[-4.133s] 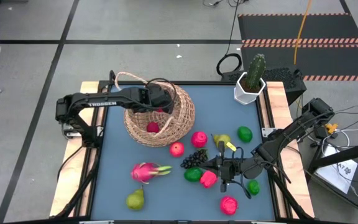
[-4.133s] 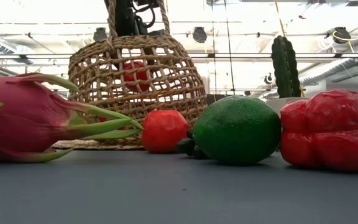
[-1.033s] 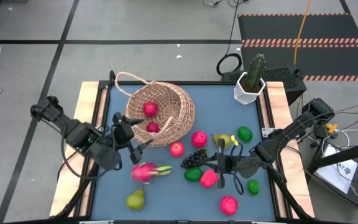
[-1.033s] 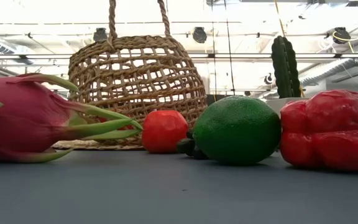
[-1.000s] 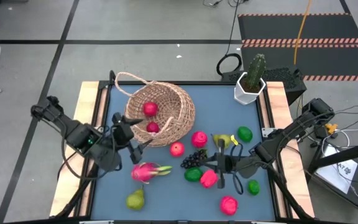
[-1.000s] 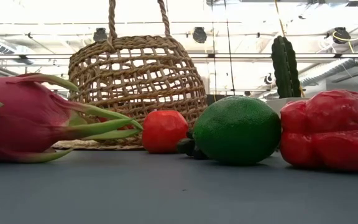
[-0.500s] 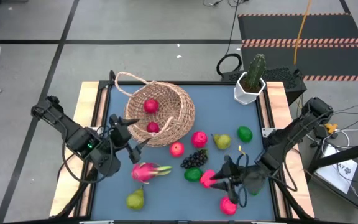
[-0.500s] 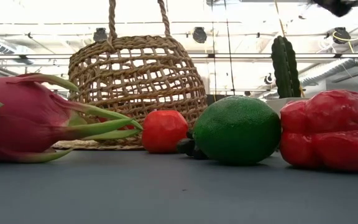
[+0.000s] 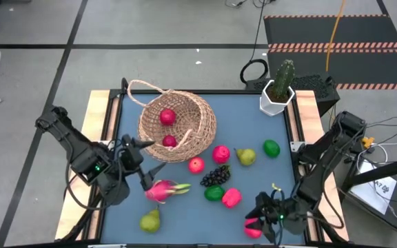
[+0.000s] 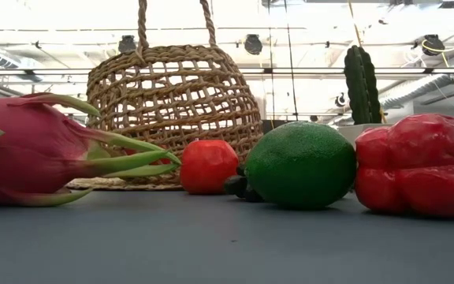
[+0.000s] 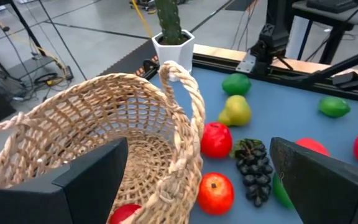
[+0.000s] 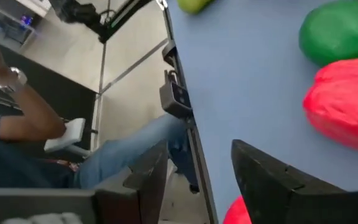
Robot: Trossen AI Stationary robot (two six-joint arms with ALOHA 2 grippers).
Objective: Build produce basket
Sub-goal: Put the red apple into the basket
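Near front edge of table (image 9: 267, 138): right gripper (image 9: 259, 219), fingers parted, empty, poised at pink-red lumpy fruit (image 9: 253, 224). Best approached by centring both fingers across widest part before closing; hard, glossy, rounded skin likely to slip. Left gripper (image 9: 138, 160) spread wide, empty, raised high above table, facing basket. Basket (image 9: 178, 127), coarse open wicker with looped handle, toward far left, already holding two red fruits; remaining produce scattered between.
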